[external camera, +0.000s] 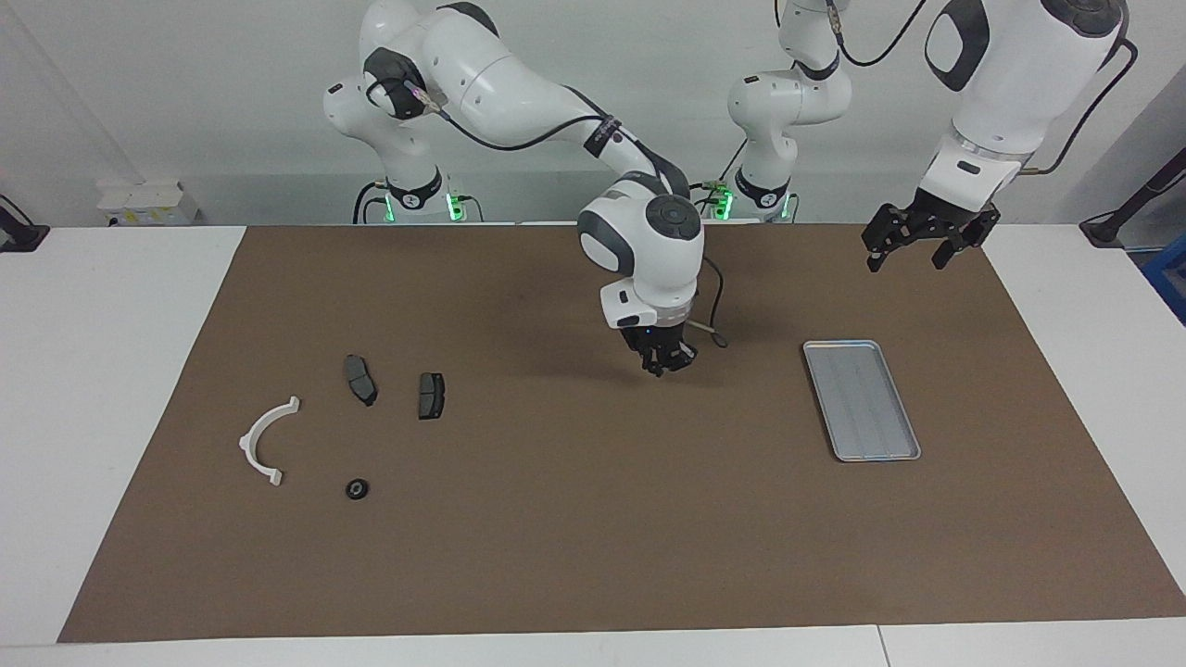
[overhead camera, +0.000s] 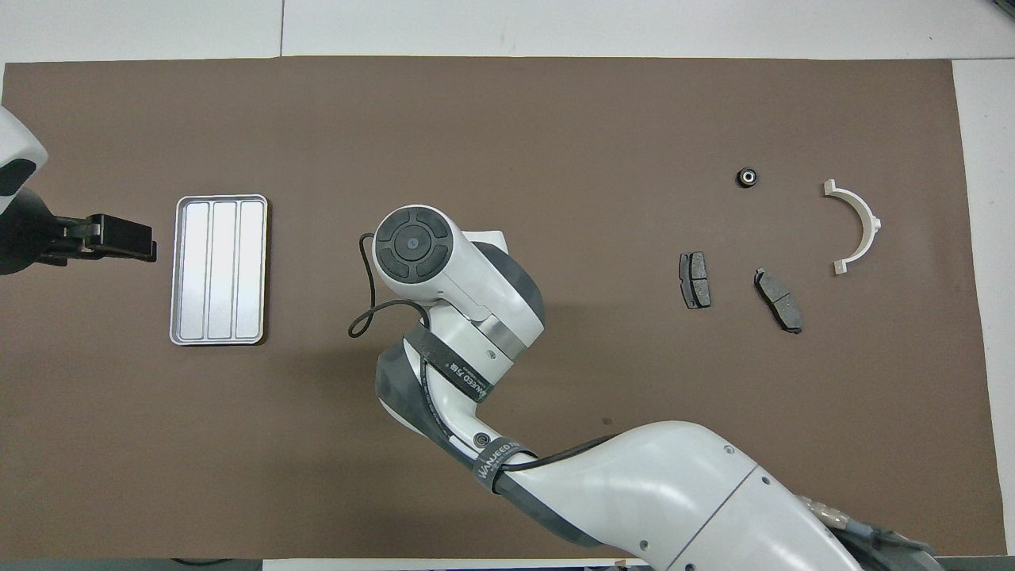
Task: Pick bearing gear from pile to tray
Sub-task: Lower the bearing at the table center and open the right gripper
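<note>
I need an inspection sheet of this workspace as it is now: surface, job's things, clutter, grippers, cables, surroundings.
Surface: brown mat on a white table.
Job's things: tray holds nothing; small black round part, two brake pads and white half-ring bracket lie apart toward the right arm's end.
Clutter: nothing seen.
Grippers: right gripper shut, over bare mat mid-table; whether it holds anything cannot be told. Left gripper open, waits raised near the tray.
Cables: black cable loops beside the right wrist.
Surroundings: plain wall.
</note>
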Robot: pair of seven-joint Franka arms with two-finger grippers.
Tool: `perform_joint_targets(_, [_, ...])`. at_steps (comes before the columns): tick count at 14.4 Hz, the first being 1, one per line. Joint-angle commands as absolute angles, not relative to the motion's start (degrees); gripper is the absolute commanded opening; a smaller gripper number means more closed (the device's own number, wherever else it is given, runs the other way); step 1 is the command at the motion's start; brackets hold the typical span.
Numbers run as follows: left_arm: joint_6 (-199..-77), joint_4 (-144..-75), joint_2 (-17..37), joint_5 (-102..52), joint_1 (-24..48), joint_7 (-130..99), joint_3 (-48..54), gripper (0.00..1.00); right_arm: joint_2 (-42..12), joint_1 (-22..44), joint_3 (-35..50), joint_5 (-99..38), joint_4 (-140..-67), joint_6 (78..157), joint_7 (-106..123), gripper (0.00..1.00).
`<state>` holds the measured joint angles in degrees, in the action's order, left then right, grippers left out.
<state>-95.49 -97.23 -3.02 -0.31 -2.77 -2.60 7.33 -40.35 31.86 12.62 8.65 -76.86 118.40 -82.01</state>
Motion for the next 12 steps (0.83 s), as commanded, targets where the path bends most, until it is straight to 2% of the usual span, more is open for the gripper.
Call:
perform_joint_targets(1, [-95.4, -98.0, -4.3, -0.4, -3.3, -1.9, 7.6, 1.00, -41.7, 31.3, 12.7, 10.8, -77.0, 121.5, -82.9, 0.00])
perform_joint_targets(7, [-95.4, -98.0, -4.3, -0.4, -3.3, -1.9, 7.6, 1.00, -42.5, 31.0, 12.5, 11.6, -77.9, 123.7, -83.0, 0.00])
perform_joint_targets(8, [-95.4, -98.0, -4.3, -0.4, -3.3, -1.9, 7.6, 1.00, -42.5, 31.1, 12.6, 11.6, -77.9, 123.6, -83.0, 0.12])
perform_joint_targets(9, [-95.4, -98.0, -4.3, -0.4, -3.3, -1.9, 7.6, 1.00, -42.5, 31.1, 12.5, 11.6, -77.7, 123.1, -83.0, 0.65])
perform_joint_targets(10, [-95.4, -98.0, -4.3, -0.4, -3.3, -1.9, 7.6, 1.00, -42.5, 31.2, 12.4, 11.7, -77.3, 122.4, -82.9, 1.00])
perform_joint_targets(12, [-95.4, -98.0, -4.3, -0.4, -3.3, -1.9, 7.6, 1.00, -42.4, 30.9, 12.3, 12.3, -76.9, 118.7, -82.7, 1.00])
